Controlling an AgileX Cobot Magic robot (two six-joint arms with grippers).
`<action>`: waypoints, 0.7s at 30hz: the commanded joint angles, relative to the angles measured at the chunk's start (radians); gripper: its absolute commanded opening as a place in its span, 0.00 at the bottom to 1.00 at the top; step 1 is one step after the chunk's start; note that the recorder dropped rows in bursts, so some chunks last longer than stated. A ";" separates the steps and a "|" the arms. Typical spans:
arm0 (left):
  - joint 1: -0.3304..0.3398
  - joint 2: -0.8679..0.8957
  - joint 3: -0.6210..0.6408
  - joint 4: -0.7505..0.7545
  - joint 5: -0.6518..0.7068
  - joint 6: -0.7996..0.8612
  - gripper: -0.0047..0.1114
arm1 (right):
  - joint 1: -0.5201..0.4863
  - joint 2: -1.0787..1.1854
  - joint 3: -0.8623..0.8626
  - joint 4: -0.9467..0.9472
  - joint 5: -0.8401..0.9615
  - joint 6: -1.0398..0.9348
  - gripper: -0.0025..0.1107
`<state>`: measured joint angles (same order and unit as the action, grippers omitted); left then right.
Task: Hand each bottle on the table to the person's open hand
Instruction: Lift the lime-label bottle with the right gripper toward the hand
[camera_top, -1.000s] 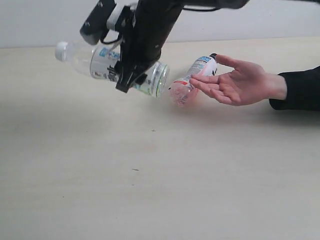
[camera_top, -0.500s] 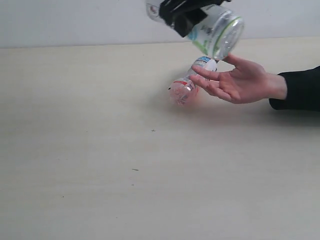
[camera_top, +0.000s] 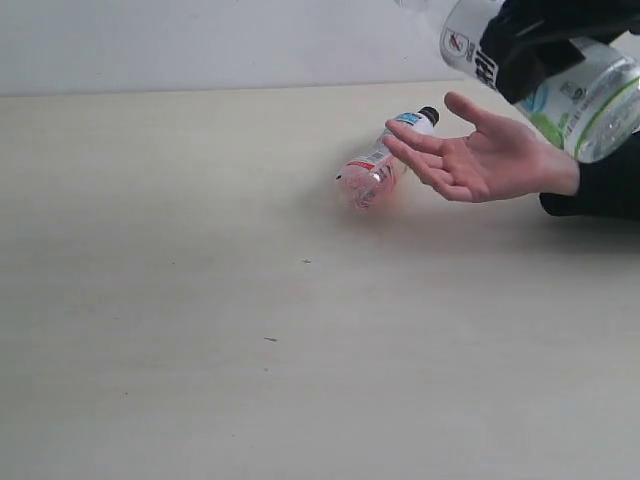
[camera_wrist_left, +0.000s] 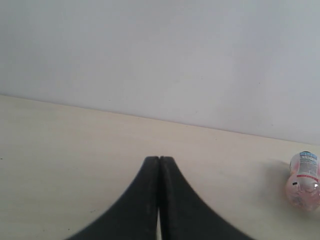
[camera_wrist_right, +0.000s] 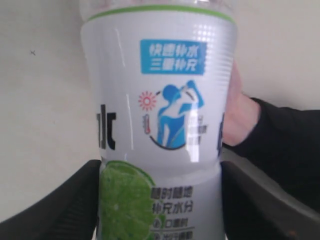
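Right gripper (camera_top: 535, 45) is clamped around the green bottle (camera_top: 590, 100), one black finger on each side of the labelled barrel, with the jaws spread fairly wide by it. The bottle is clear plastic, cylindrical and ribbed near the base. A glossy white sleeve label carries a blue figure, black characters and a green lime, edged by a thin green band. I see it held off the tabletop (camera_top: 250, 350), tilted with the base lowest, up over the wrist end of the hand (camera_top: 490, 160). I cannot tell from either view whether plastic meets skin. The hand is bare, palm up and fingers spread, with a black sleeve (camera_top: 600, 190) behind it. The pink bottle (camera_top: 375, 170) lies on its side on the tabletop just beside the fingertips, with its black cap (camera_top: 428, 114) pointing away from the camera. It is smaller, of crinkled clear plastic with a pink tint and a pink, white and blue label. Left gripper (camera_wrist_left: 159, 167) holds nothing: its two smooth black curved fingers are pressed flat together, well above the bare tabletop and well apart from the pink bottle. The tabletop is matte, pale cream with faint grain and a few dark specks, and a plain grey wall (camera_top: 200, 40) stands behind it.
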<state>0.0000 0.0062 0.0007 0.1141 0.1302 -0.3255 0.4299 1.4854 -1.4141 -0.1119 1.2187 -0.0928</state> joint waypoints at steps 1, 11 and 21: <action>0.002 -0.006 -0.001 0.002 -0.005 0.000 0.04 | -0.007 -0.014 0.054 0.009 -0.044 -0.011 0.02; 0.002 -0.006 -0.001 0.002 -0.005 0.000 0.04 | -0.007 0.029 0.114 0.049 -0.153 -0.001 0.02; 0.002 -0.006 -0.001 0.002 -0.005 0.000 0.04 | -0.111 0.176 0.114 0.049 -0.187 0.098 0.02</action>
<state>0.0000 0.0062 0.0007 0.1141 0.1302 -0.3255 0.3476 1.6299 -1.3012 -0.0556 1.0553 -0.0255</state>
